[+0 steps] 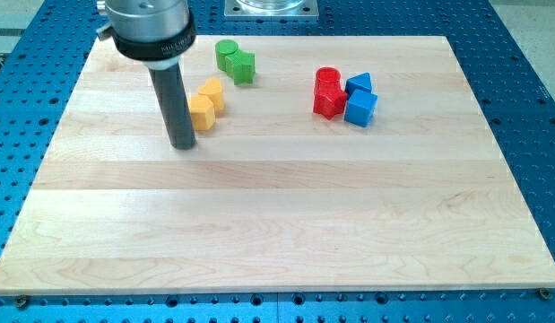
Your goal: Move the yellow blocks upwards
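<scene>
Two yellow blocks sit together in the upper left of the wooden board: a lower one and an upper one, touching each other. The upper one is heart-shaped; the lower one's exact shape is hard to make out. My tip stands on the board just left of and slightly below the lower yellow block, very close to it or touching it. The dark rod rises from the tip to the arm's round head at the view's top left.
A green cylinder and a green star-like block lie above the yellow pair. A red cylinder, a red star-like block, a blue triangle and a blue cube cluster at upper right.
</scene>
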